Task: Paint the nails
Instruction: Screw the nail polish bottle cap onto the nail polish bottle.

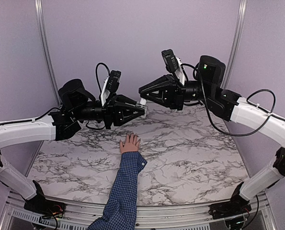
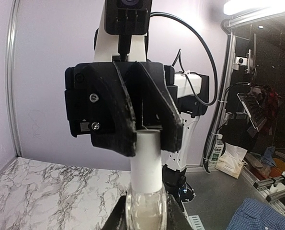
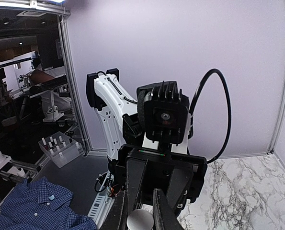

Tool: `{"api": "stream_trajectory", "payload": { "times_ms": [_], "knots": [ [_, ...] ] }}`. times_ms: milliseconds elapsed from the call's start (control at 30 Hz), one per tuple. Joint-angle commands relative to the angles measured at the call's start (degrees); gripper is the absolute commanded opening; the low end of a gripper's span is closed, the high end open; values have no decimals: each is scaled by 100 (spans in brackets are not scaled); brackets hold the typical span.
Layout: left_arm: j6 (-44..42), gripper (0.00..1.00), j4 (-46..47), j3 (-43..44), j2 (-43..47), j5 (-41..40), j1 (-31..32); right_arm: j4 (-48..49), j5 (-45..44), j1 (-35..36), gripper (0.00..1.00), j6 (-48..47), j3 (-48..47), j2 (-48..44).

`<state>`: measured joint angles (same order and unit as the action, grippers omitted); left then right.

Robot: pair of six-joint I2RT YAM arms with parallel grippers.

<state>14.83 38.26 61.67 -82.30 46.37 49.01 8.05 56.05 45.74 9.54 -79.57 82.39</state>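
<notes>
- Two robot arms are meeting tip to tip at the centre of the top view, above a marble-patterned bench.
- The left claw is clamping tight on the body of a small glass bottle. Pale liquid is showing through the glass at the bottom centre of the left wrist view.
- The right claw is gripping the bottle's white cap. Its two black fingers are pressing in, one on each side of the cap's top end.
- A small, light-skinned hand is lying flat on the bench just below the centre of the top view. Its fingers are spreading toward the far wall, and it is resting well apart from both claws.
- The nails are sitting at those fingertips, too small in the frame for any colour to be told.
- A blue checked sleeve is running from the wrist down to the lower edge of the top view, between the two arm bases.
</notes>
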Motion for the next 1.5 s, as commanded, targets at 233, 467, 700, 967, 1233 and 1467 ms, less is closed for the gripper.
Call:
{"api": "stream_trajectory", "payload": {
  "times_ms": [233,467,700,967,1233,1467],
  "knots": [
    [-811,0,156,-314,471,-2150,-103,-364,-937,49,0,123,-326,7],
    [-1322,0,129,-529,443,-3539,-90,-937,-1893,97,0,307,-708,380],
    [-1867,0,149,-430,138,-4463,31,-1376,-3179,397,0,565,-1051,900],
    [-2145,0,298,-206,-334,-5722,246,-1586,-5065,638,0,1126,-1148,1115],
    [-2743,0,366,56,-719,-6461,511,-1688,-6083,794,0,1362,-1201,1282],
    [-2832,0,410,73,-828,-6599,635,-1543,-6158,798,0,1509,-1146,1209]
  ]
}}
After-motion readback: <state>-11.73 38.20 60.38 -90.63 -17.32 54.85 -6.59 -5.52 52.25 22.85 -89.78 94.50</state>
